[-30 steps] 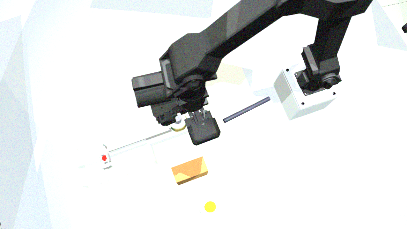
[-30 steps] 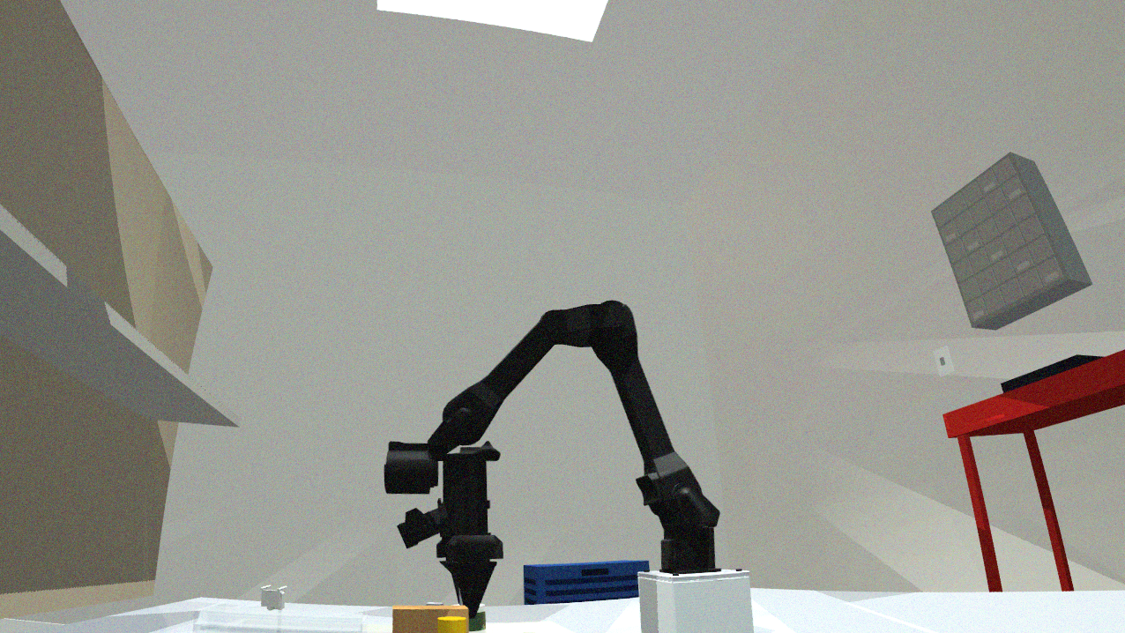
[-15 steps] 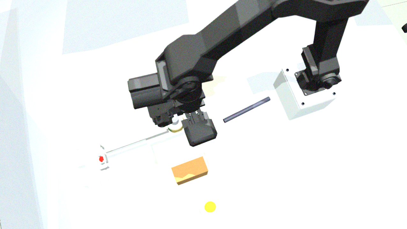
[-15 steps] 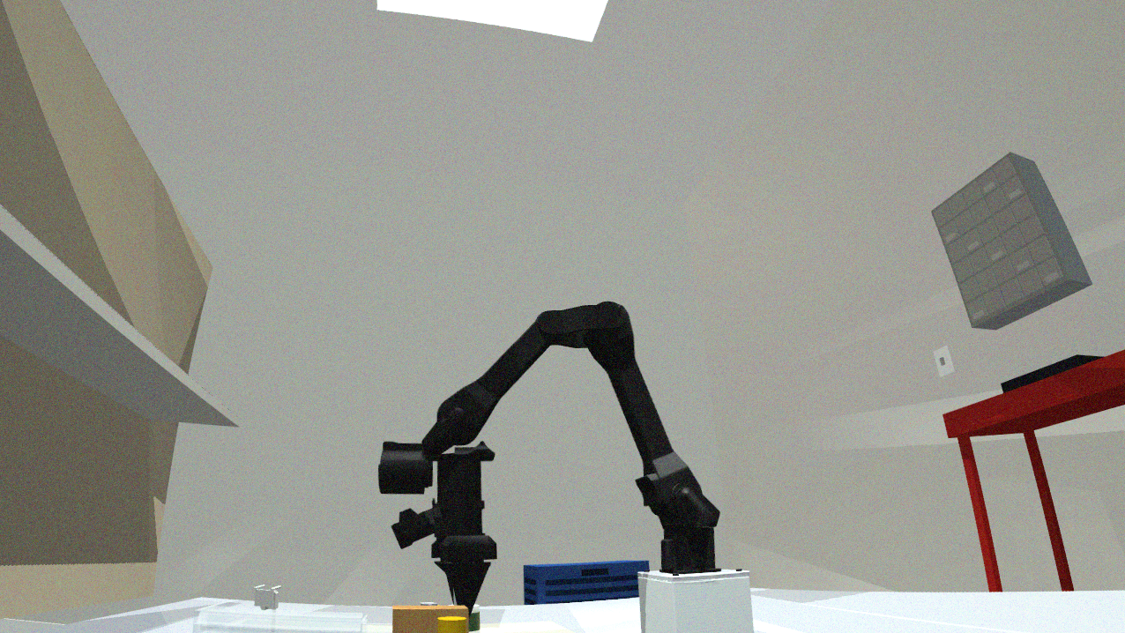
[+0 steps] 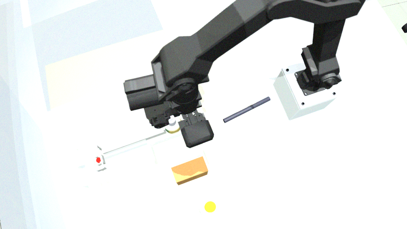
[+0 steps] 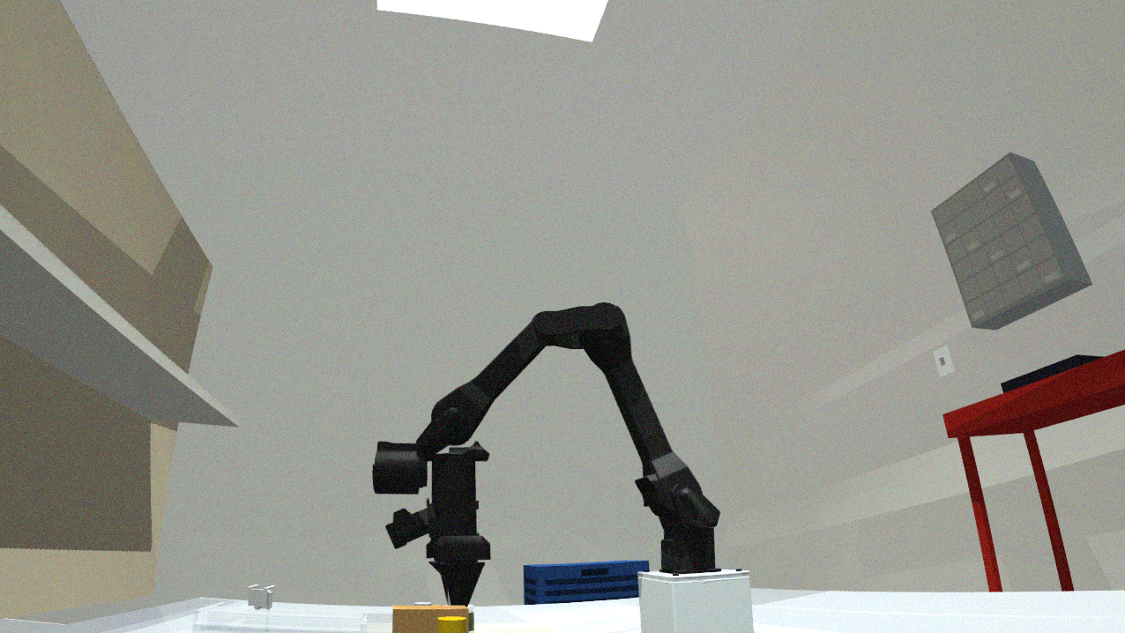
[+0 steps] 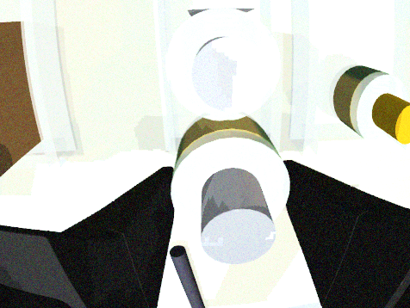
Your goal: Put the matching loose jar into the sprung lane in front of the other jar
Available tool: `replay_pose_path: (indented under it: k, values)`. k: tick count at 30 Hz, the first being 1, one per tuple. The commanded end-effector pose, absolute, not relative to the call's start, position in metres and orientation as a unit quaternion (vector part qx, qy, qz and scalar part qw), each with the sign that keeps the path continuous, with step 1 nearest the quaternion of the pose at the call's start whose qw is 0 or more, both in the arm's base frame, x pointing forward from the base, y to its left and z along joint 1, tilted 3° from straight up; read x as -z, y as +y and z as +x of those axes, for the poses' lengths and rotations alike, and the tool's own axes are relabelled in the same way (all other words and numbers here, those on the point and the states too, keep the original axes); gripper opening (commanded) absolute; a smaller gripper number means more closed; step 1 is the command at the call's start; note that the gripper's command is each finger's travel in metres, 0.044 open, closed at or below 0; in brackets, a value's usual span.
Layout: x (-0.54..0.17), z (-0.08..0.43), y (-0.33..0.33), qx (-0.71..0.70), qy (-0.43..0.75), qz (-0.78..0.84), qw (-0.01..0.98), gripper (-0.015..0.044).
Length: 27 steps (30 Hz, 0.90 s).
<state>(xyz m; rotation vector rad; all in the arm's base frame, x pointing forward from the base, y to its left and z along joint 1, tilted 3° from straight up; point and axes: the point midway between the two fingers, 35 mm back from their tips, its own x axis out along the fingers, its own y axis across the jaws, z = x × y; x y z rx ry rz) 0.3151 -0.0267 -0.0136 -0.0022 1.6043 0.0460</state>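
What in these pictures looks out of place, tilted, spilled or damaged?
Nothing stands out. The tool is shut on the white-lidded jar, upright at the lane's mouth, in front of the matching jar. The yellow-lidded jar and grey rod lie apart, undisturbed.

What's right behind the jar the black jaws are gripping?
Directly behind the gripped jar stands a matching white-lidded jar, between the lane rails. The pusher plate behind it is mostly hidden by that jar.
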Motion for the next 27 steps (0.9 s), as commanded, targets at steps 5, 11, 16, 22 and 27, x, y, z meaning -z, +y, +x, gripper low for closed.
replay_pose_path:
  k: [5, 11, 16, 22, 27]
  values:
    - [0.014, 0.327, -0.026, -0.020, 0.711, 0.001, 0.702, 0.0000]
    - [0.014, 0.330, -0.026, -0.020, 0.711, 0.001, 0.703, 0.0000]
    - [0.013, 0.333, -0.026, -0.020, 0.711, 0.001, 0.703, 0.0000]
    - [0.013, 0.336, -0.026, -0.020, 0.711, 0.001, 0.703, 0.0000]
    - [0.013, 0.338, -0.026, -0.020, 0.711, 0.001, 0.703, 0.0000]
